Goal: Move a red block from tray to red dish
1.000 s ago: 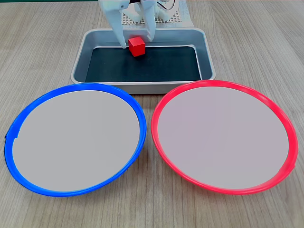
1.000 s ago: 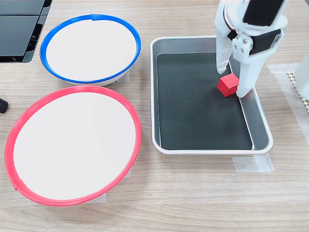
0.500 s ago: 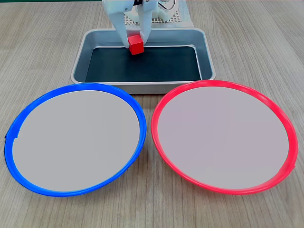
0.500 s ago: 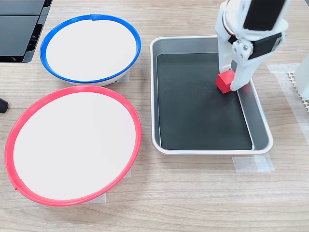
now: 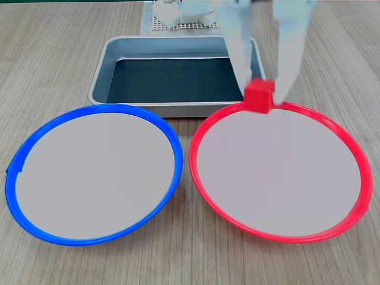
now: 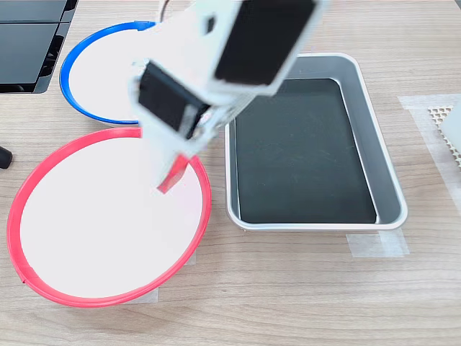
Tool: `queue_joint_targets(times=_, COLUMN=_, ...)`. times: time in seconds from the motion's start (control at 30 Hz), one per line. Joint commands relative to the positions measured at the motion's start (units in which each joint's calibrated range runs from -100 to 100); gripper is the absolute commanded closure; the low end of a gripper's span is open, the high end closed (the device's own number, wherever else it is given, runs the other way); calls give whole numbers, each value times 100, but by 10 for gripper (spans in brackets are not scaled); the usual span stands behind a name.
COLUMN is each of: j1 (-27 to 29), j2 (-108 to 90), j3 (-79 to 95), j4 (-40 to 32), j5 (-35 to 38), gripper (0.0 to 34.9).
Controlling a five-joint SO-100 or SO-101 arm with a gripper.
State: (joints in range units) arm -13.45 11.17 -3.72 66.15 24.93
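My gripper (image 5: 262, 90) is shut on the red block (image 5: 259, 96), holding it in the air just over the far rim of the red dish (image 5: 279, 169). In the second exterior view the blurred arm reaches across the picture, and the gripper (image 6: 173, 171) holds the red block (image 6: 171, 177), partly hidden, over the red dish (image 6: 86, 216) near the edge next to the tray. The tray (image 5: 119, 50) shows only its dark bottom, and in the second exterior view the tray (image 6: 389, 189) is likewise without a block.
A blue-rimmed dish (image 5: 92, 172) lies beside the red one and is partly covered by the arm in the second exterior view (image 6: 94, 79). A white perforated base (image 5: 178, 21) stands behind the tray. Dark panels (image 6: 29, 40) sit at the second exterior view's upper left.
The gripper has lifted the red block out of the tray and swung it over to the red dish's rim. The tray now holds nothing.
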Motion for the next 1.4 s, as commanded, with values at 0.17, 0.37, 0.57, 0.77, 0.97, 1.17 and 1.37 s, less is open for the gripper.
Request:
queue_joint_targets(times=0.17, j1=23, j2=1173, j3=-151, j4=-2104, j5=-200, gripper=205)
queue_joint_targets(times=0.37, j1=89, j2=824, j3=286, j4=-2756, j5=-230, gripper=116)
queue_joint_targets(times=0.57, j1=352, j2=-1556, j3=2707, j4=-4886, j5=-1475, gripper=310)
queue_joint_targets(times=0.77, j1=616, j2=-4575, j3=6266, j4=-5893, j5=-2310, gripper=348)
queue_joint_targets(times=0.97, j1=907, j2=-7526, j3=9516, j4=-6008, j5=-2403, gripper=348)
queue_joint_targets(times=1.17, j1=1190, j2=-9590, j3=10372, j4=-4209, j5=-2325, gripper=348)
queue_joint_targets(times=1.37, j1=1162, j2=-10844, j3=10372, j4=-2385, j5=-2413, gripper=348)
